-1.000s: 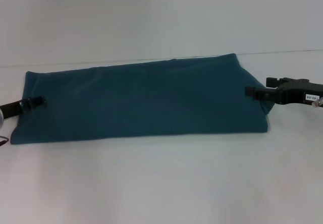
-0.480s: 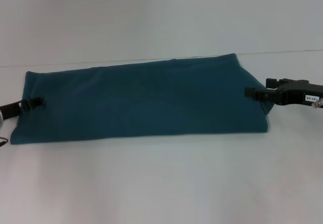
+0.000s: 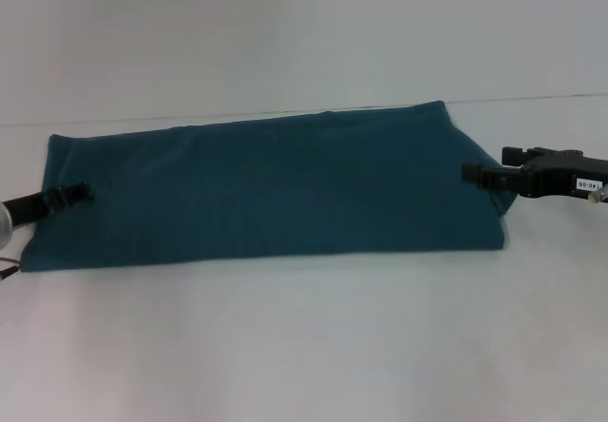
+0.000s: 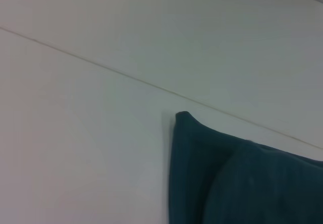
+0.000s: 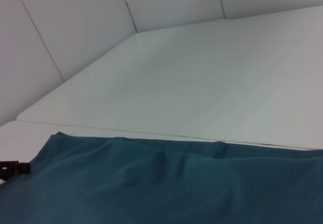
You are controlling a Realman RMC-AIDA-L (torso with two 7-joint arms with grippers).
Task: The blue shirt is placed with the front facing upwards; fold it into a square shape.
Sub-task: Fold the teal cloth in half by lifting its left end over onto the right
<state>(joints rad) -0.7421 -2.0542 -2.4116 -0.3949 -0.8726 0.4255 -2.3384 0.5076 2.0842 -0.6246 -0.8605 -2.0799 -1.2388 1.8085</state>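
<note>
Since half a second ago: my left gripper has changed slightly at the shirt's left edge, its tip now a little further right over the shirt, angled a little upward; shirt and right gripper unchanged.

Table (image 3: 304, 346): white, fills the head view; a thin seam line runs across it behind the shirt.

Shirt (image 3: 266, 189): dark teal, folded into a long horizontal band across the middle of the frame, far edge rising toward the upper right. No lettering shows on the upper face. One corner appears at lower right in the left wrist view (image 4: 242, 178); the cloth fills the bottom of the right wrist view (image 5: 166, 183).

Right gripper (image 3: 472, 172): centre right, black, tip hovering above the shirt's right edge. Whether its fingers are parted or closed, I cannot tell.

Left gripper (image 3: 78, 192): centre left, tip on the shirt's left edge. Finger state likewise cannot be told.
</note>
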